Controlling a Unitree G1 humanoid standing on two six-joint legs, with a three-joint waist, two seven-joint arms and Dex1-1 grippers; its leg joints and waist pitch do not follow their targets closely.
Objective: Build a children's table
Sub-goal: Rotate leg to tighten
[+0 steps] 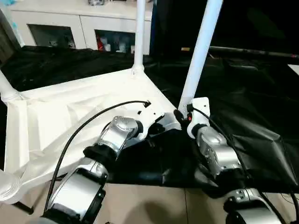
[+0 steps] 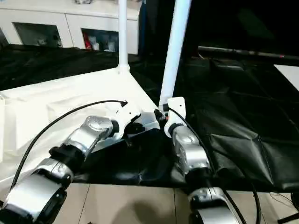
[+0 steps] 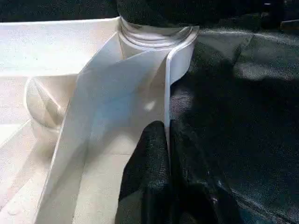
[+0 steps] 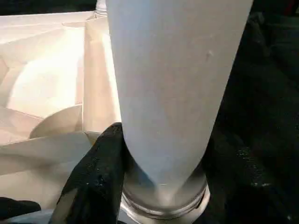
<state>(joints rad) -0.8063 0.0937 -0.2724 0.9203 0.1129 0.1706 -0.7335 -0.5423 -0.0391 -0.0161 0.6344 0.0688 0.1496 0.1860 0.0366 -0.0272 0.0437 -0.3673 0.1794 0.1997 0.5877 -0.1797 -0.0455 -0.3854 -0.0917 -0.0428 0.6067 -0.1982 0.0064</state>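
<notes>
Tabletop (image 1: 70,116) lies upside down, ribbed side up, on the black sheet (image 1: 252,116) over the surface; legs stand up from its corner sockets. Left gripper (image 3: 167,140) is clenched on the thin rim wall of the top just beside the near right corner socket, one finger either side of the wall. Right gripper (image 4: 161,172) is wrapped around the base of the leg (image 1: 200,51) in that same corner, fingers (image 4: 96,177) against the tube just above the socket collar, grasping it. Main risk as I read it: that leg leans visibly compared with the far leg (image 1: 139,32), so it's probably not fully seated; pushing or twisting off-axis could jam it in the socket or pop it out. Second risk: left pinch is on a thin flexible wall, so it may slip or let the top shift on the slick sheet when the right arm loads the leg.
</notes>
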